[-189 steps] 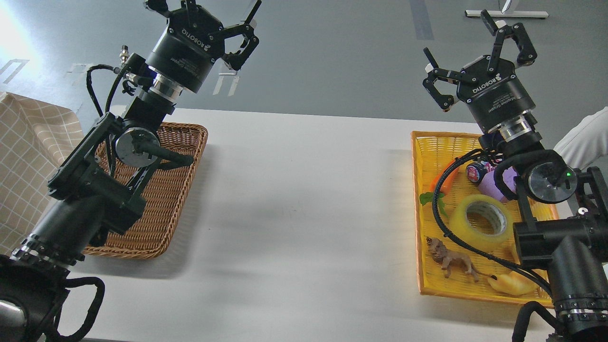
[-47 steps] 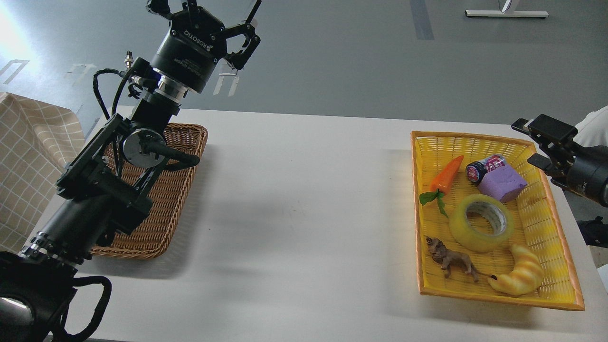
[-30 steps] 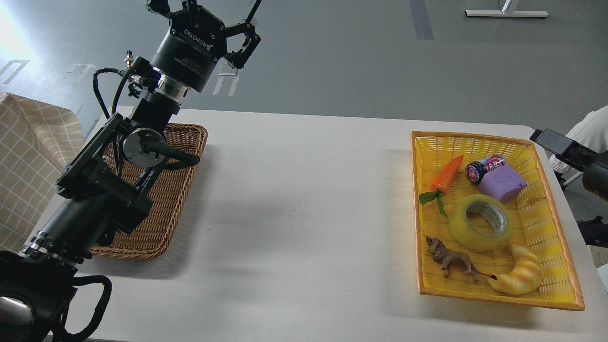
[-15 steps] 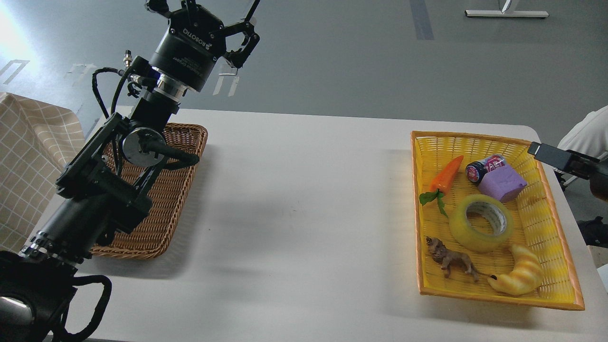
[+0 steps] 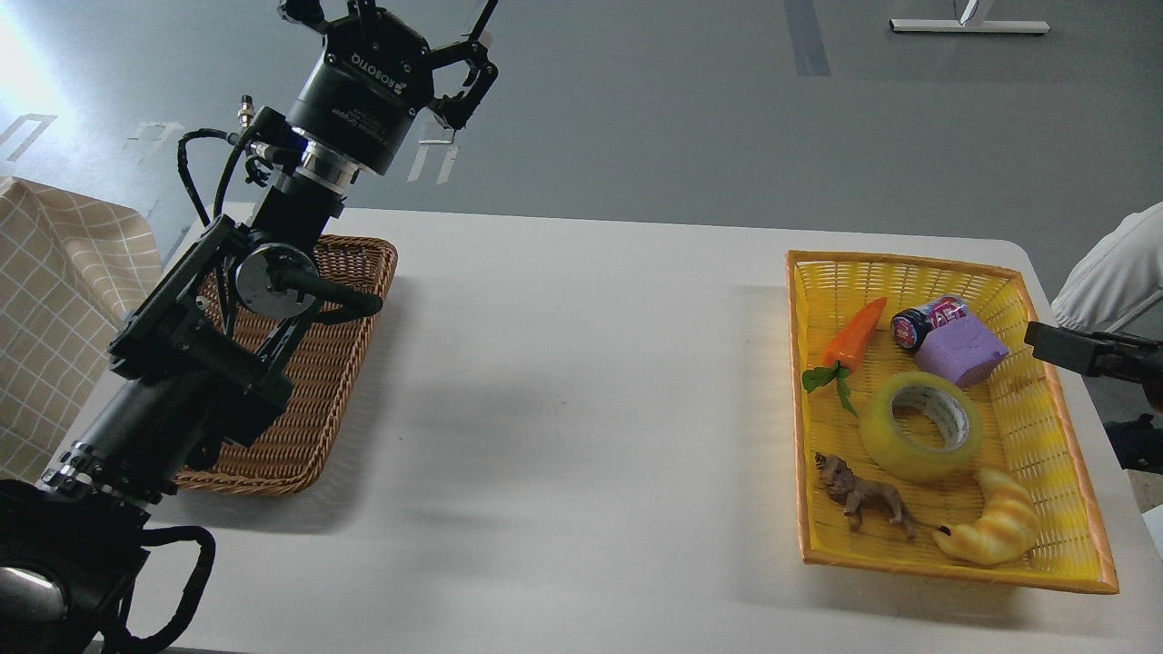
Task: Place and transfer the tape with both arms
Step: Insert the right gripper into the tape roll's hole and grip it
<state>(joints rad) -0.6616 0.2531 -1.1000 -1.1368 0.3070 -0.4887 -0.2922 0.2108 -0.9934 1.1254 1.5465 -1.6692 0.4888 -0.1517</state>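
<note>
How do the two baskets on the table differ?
The yellow basket is bright plastic weave; the brown basket is natural wicker. The yellow basket holds the tape and toys; nothing shows in the brown basket, though the left arm partly hides it. Both are shallow, rectangular trays on the white table.

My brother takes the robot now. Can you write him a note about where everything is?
Left gripper: open, empty, raised above the brown wicker basket.
Right gripper: only a dark tip shows at the right edge, beside the yellow basket; cannot tell if it is open or shut.
The tape lies flat in the yellow basket, between the toy carrot, the purple block, the toy lion and the croissant.
Done: nothing; the tape is not picked up.
Left: right arm grabs the tape, then likely passes it to the left arm for the brown basket.
</note>
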